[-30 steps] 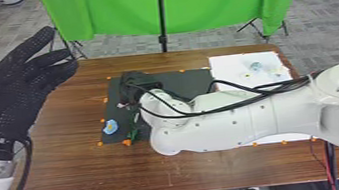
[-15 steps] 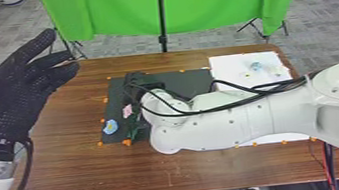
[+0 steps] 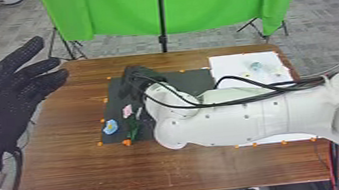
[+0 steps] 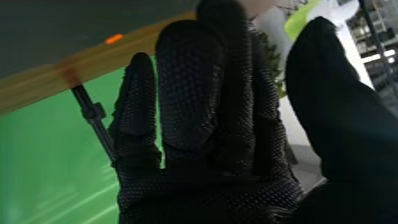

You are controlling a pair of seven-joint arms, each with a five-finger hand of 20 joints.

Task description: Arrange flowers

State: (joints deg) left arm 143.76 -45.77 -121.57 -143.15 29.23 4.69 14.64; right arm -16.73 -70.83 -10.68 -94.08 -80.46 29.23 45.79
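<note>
Right hand (image 3: pixel 134 84) unclenched over dark mat (image 3: pixel 198 80); pink piece (image 3: pixel 127 110) on mat should be kept unbrushed during any shift.

No legible text, label, brand, number or sign can be identified in the head view or in the right wrist view (this applies to every visible surface, in the foreground and in the background alike).

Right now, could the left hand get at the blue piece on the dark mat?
Probably yes: the left hand looks open, the blue piece lies near the left edge of the dark mat, and the right arm is off to its right.
</note>
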